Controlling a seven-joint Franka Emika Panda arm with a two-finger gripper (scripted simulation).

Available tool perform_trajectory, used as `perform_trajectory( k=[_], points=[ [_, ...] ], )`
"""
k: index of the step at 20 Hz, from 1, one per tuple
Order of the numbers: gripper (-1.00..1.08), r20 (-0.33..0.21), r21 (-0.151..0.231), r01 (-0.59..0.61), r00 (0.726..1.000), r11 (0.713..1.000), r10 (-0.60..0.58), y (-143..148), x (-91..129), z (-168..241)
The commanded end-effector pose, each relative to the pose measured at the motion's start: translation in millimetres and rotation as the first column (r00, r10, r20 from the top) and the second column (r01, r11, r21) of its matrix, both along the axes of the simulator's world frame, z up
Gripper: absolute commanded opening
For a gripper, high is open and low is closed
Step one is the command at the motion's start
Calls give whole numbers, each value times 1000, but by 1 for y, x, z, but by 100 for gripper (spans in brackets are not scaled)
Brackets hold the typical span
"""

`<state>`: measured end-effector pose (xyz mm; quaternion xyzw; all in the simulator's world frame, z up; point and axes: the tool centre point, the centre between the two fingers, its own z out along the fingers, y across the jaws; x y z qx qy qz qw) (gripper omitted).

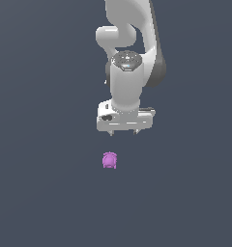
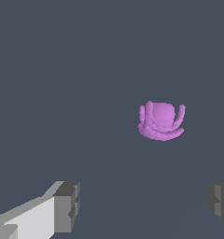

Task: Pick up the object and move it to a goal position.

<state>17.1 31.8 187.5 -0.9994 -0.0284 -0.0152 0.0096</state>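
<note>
Flat grey floor; gripper spread wide, fingertips cropped, clear of purple object.

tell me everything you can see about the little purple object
The purple object is tiny, bright magenta and matte, a rounded lump with thin curved nubs around its sides. It lies alone on the dark grey floor, apart from the open white gripper above it. Nothing touches it but the floor.

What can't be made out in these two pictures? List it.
- Arm: its upper part and base are cut off by the exterior view's top edge.
- Purple object: too small there for its nubs; clearer in the wrist view.
- Gripper: the wrist view's edges crop both fingers.
- Goal position: nothing marks it.
</note>
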Motion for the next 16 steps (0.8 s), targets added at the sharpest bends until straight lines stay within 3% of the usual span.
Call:
perform_trajectory(
  k=[1,16],
  points=[
    [100,-2,-1,6,1000,1000,-6,-3,4,-5],
    [100,-25,-16,88,996,996,-88,-49,44,-78]
  ],
)
